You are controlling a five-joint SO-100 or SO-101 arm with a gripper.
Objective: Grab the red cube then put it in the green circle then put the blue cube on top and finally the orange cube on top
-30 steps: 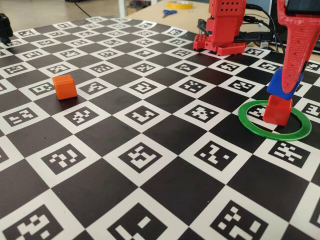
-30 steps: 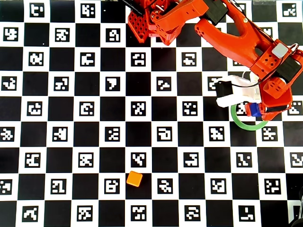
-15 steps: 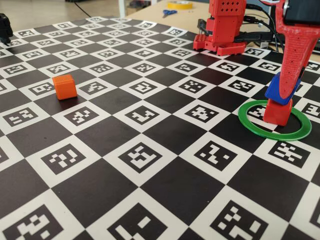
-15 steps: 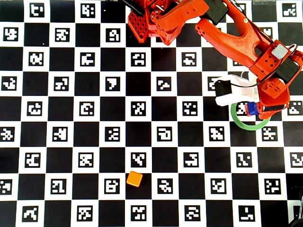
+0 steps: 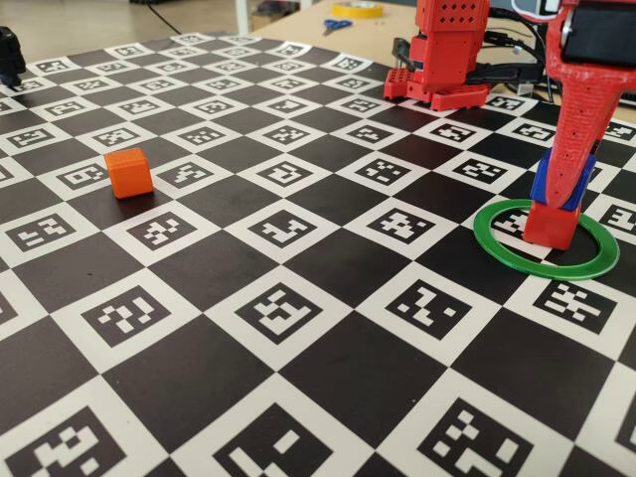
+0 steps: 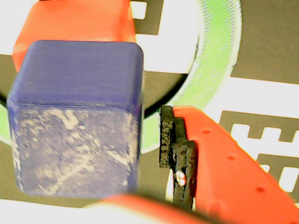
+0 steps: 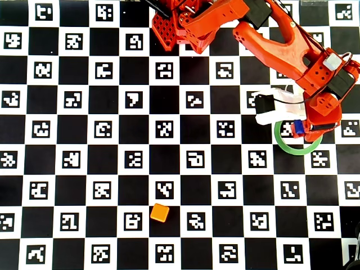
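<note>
Gripper [image 5: 561, 189]: in the fixed view it stands upright over the green ring, one red finger down the front face of the blue cube. In the wrist view the dark-padded finger [image 6: 175, 144] stands off the cube's right face, with a gap between. Jaws parted, not clamping.

Blue cube [image 5: 543, 185]: on top of the red cube, slightly tilted in the fixed view; its lower edge meets the red top. In the wrist view [image 6: 77, 116] it fills the left half of the picture, scuffed on the near face.

Red cube [image 5: 550, 225]: on the board inside the ring, well within the inner edge. In the wrist view only a strip of it [image 6: 74, 21] shows above the blue one.

Green circle [image 5: 507, 253]: flat on the checkerboard, near the board's right side in the overhead view [image 7: 289, 149]; the arm covers its upper right arc there.

Orange cube [image 5: 128, 172]: alone on a black square, well apart from the stack; in the overhead view [image 7: 160, 212] it is low and centre-left.

Open room: bare checkerboard [image 7: 84, 112] all round the orange cube and between it and the ring.

Arm base [image 5: 444, 50]: at the far edge of the board.
</note>
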